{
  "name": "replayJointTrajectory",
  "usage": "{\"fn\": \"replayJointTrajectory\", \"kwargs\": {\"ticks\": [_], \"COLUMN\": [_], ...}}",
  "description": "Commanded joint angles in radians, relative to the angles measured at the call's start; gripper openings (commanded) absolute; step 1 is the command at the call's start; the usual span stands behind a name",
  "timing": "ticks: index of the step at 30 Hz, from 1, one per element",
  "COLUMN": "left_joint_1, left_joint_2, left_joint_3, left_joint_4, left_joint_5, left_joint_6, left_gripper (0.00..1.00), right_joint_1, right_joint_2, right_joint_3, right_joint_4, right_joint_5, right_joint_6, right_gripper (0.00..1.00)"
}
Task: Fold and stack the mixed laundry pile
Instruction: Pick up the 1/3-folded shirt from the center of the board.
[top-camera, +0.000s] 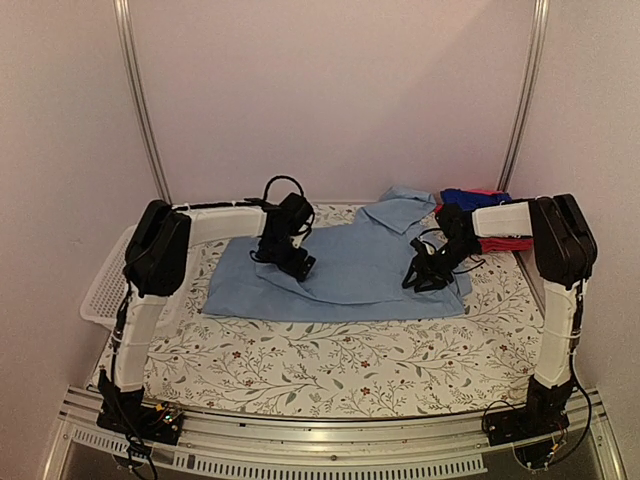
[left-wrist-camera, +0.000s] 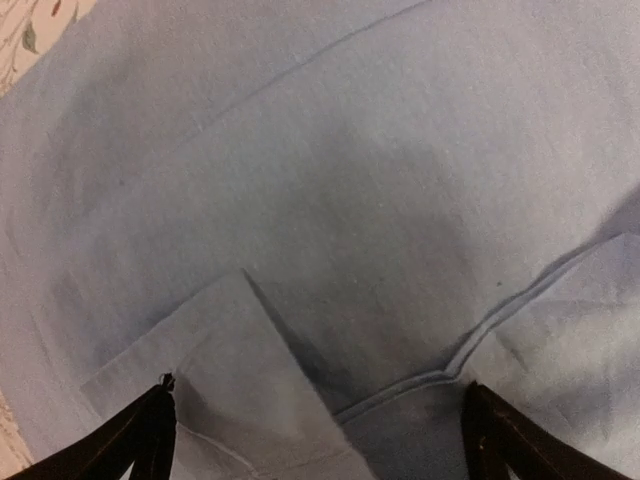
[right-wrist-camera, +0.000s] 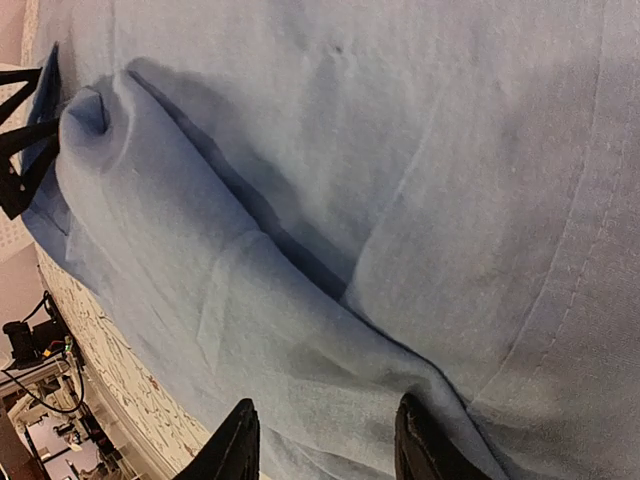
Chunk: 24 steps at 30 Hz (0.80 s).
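A large light-blue collared shirt (top-camera: 345, 265) lies spread on the floral table cover. My left gripper (top-camera: 297, 262) is low over the shirt's middle left. In the left wrist view its fingers (left-wrist-camera: 150, 435) stand wide apart over folded edges and a hem of the shirt (left-wrist-camera: 400, 220), so it is open. My right gripper (top-camera: 420, 275) is low over the shirt's right part. Its fingers (right-wrist-camera: 235, 450) are part shut on a raised fold of the shirt (right-wrist-camera: 300, 330). A royal-blue garment (top-camera: 470, 197) and a red-pink one (top-camera: 505, 243) lie at the back right.
A white perforated basket (top-camera: 105, 285) stands on the table's left edge. The floral table cover (top-camera: 330, 365) shows in front of the shirt. Metal frame posts (top-camera: 140, 100) rise at the back. The right arm's upper link (top-camera: 560, 240) is over the table's right edge.
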<state>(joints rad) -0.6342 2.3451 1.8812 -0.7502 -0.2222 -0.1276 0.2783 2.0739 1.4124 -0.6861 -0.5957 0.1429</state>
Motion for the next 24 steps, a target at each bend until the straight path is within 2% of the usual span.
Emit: {"fn": "replayJointTrajectory", "kwargs": {"ticks": [1, 4, 9, 13, 17, 20, 24], "left_joint_1": [0.031, 0.054, 0.088, 0.097, 0.099, 0.103, 0.109], "left_joint_2": [-0.041, -0.121, -0.298, -0.395, -0.496, -0.511, -0.392], "left_joint_3": [-0.081, -0.154, -0.347, -0.475, -0.528, -0.513, -0.462], "left_joint_4": [-0.135, -0.142, -0.084, -0.042, 0.052, 0.109, 0.136], "left_joint_5": [-0.138, -0.206, -0.221, -0.183, -0.118, -0.071, 0.039], "left_joint_6": [-0.025, -0.074, -0.123, -0.134, -0.128, -0.109, -0.095], "left_gripper": [1.00, 1.00, 1.00, 1.00, 1.00, 1.00, 1.00], "right_joint_1": [-0.008, -0.009, -0.013, -0.018, -0.018, -0.018, -0.018], "right_joint_2": [0.051, 0.057, 0.050, 0.036, 0.004, -0.003, 0.011], "right_joint_3": [-0.054, -0.085, -0.117, -0.133, -0.147, -0.146, -0.150], "right_joint_4": [0.007, 0.008, 0.008, 0.003, -0.005, -0.014, -0.019], "right_joint_5": [0.059, 0.076, 0.099, 0.096, 0.095, 0.101, 0.117], "right_joint_6": [-0.006, -0.005, -0.005, -0.017, -0.035, -0.043, -0.049], "right_gripper": [0.46, 0.46, 0.45, 0.46, 0.46, 0.46, 0.46]}}
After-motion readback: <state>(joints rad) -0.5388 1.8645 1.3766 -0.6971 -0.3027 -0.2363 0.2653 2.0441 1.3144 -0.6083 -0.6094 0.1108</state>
